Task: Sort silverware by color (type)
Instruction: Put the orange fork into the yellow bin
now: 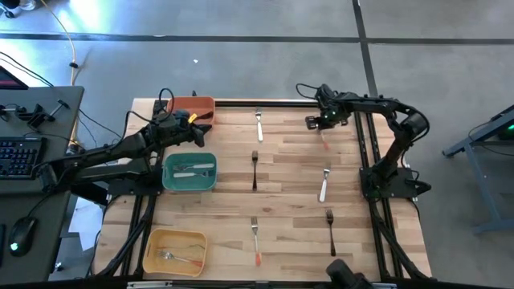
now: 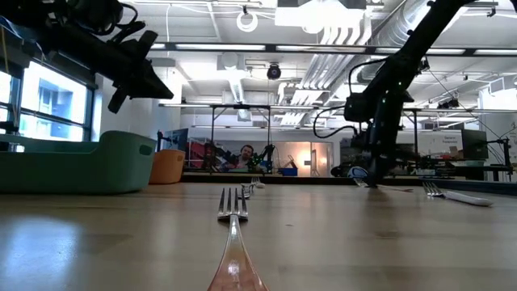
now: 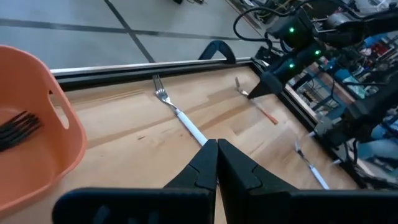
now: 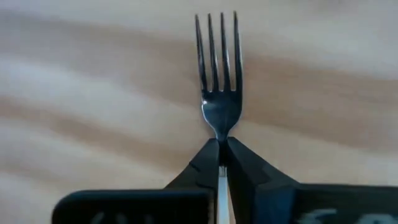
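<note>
The right gripper, at the far right of the light wooden slatted table, had its fingers clamped on the neck of a silver-headed fork w/ an orange handle; the right wrist view showed the tines sticking out past the closed tips, over the wood. In the high view only the handle's orange showed, just near-side of the gripper.

The left gripper hovered w/ fingers pressed together & nothing between them, beside the orange rectangular plastic bin at the far left corner. That bin held black cutlery.

Elsewhere on the tabletop:
- a white-handled silver fork lay far centre;
- an all-black fork lay mid-table;
- a white-handled silver piece lay right of centre, fork or spoon not clear;
- a second black fork lay near right;
- an orange-handled fork lay near centre, tines pointing far; the low view looked straight along it.

The teal rectangular bin at left held white-handled pieces. The yellow rectangular bin at near left held a silver-headed piece; its handle colour wasn't clear.
</note>
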